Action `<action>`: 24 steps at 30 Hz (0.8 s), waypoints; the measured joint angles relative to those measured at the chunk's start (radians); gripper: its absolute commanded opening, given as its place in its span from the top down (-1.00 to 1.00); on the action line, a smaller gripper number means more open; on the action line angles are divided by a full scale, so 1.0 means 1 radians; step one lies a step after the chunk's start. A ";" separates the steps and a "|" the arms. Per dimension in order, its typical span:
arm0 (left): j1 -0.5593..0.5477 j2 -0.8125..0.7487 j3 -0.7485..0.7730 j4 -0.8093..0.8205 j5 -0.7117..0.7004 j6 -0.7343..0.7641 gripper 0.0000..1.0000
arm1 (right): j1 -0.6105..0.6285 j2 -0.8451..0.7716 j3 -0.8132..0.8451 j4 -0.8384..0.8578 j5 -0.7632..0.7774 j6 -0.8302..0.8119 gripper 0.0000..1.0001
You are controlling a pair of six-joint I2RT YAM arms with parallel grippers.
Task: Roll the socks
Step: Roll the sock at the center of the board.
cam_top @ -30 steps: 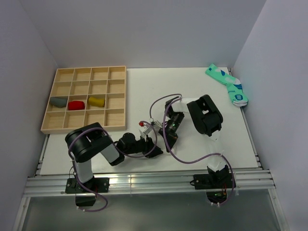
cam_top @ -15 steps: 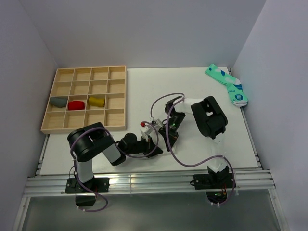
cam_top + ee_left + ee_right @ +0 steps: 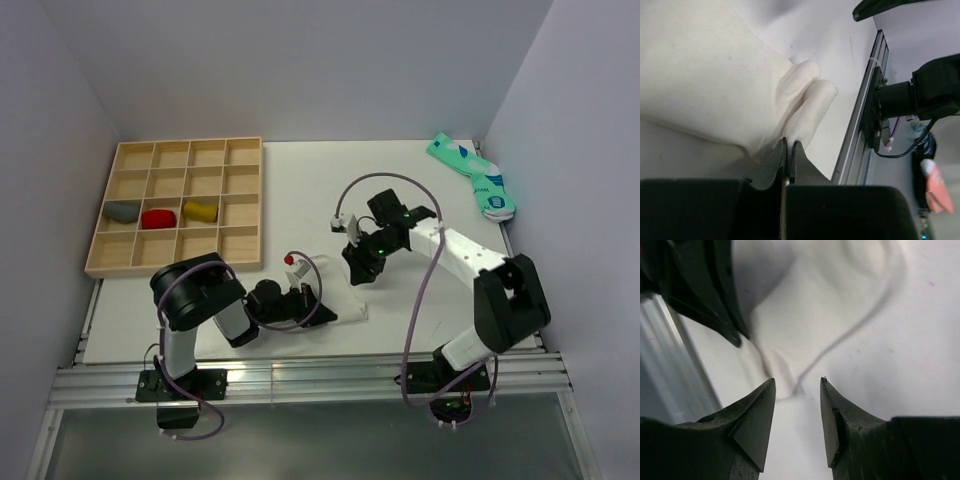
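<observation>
A white sock (image 3: 715, 75) lies crumpled on the white table near the front edge, faint in the top view (image 3: 348, 308). My left gripper (image 3: 788, 145) is shut on a fold of this sock, low over the table (image 3: 312, 300). My right gripper (image 3: 797, 382) stands open just above the sock's other side (image 3: 815, 305), with nothing between its fingers (image 3: 357, 272). A mustard-yellow rolled sock (image 3: 200, 211) rests in a compartment of the wooden tray (image 3: 170, 268).
Grey (image 3: 122, 211) and red (image 3: 158, 218) bundles sit in tray compartments beside the yellow one. Teal patterned socks (image 3: 475, 175) lie at the far right corner by the wall. The table's metal front rail (image 3: 860, 125) runs close to the left gripper.
My left gripper has closed on the white sock. My right gripper has opened and let go, and its arm has swung out to the right and stretched out.
</observation>
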 measured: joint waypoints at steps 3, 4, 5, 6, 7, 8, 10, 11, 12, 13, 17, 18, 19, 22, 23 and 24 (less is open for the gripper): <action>0.019 -0.034 0.010 -0.084 0.014 -0.054 0.99 | -0.011 -0.108 -0.111 0.098 0.074 0.007 -0.01; 0.026 -0.050 0.022 -0.129 0.023 -0.067 0.99 | -0.012 -0.146 -0.150 0.119 0.097 0.004 -0.01; 0.032 -0.065 0.040 -0.185 0.035 -0.079 0.99 | -0.011 -0.179 -0.187 0.141 0.115 -0.004 0.00; 0.038 -0.075 0.061 -0.236 0.047 -0.087 0.99 | -0.011 -0.209 -0.217 0.151 0.130 -0.014 0.01; 0.044 -0.083 0.087 -0.293 0.061 -0.097 0.99 | -0.010 -0.234 -0.238 0.160 0.140 -0.026 0.04; 0.050 -0.085 0.110 -0.339 0.077 -0.104 0.99 | -0.009 -0.255 -0.258 0.170 0.148 -0.039 0.05; 0.062 -0.085 0.156 -0.423 0.110 -0.125 0.99 | 0.001 -0.304 -0.299 0.194 0.162 -0.071 0.06; 0.071 -0.084 0.171 -0.452 0.131 -0.135 0.99 | 0.009 -0.329 -0.320 0.203 0.163 -0.089 0.06; 0.081 -0.081 0.179 -0.472 0.151 -0.152 0.99 | 0.018 -0.353 -0.339 0.211 0.161 -0.103 0.06; 0.092 -0.076 0.183 -0.481 0.172 -0.169 0.99 | 0.029 -0.380 -0.362 0.219 0.160 -0.126 0.06; 0.132 -0.066 0.193 -0.530 0.243 -0.224 0.99 | 0.072 -0.481 -0.439 0.231 0.140 -0.195 0.06; 0.137 -0.066 0.197 -0.546 0.254 -0.230 0.99 | 0.087 -0.500 -0.456 0.233 0.136 -0.210 0.07; 0.141 -0.066 0.202 -0.559 0.263 -0.235 0.99 | 0.104 -0.512 -0.468 0.235 0.134 -0.224 0.07; 0.148 -0.060 0.217 -0.591 0.288 -0.249 0.99 | 0.164 -0.520 -0.496 0.241 0.130 -0.253 0.07; 0.150 -0.056 0.224 -0.600 0.297 -0.253 0.99 | 0.187 -0.519 -0.502 0.243 0.130 -0.259 0.07; 0.153 -0.053 0.230 -0.612 0.306 -0.256 0.99 | 0.204 -0.519 -0.509 0.249 0.129 -0.263 0.07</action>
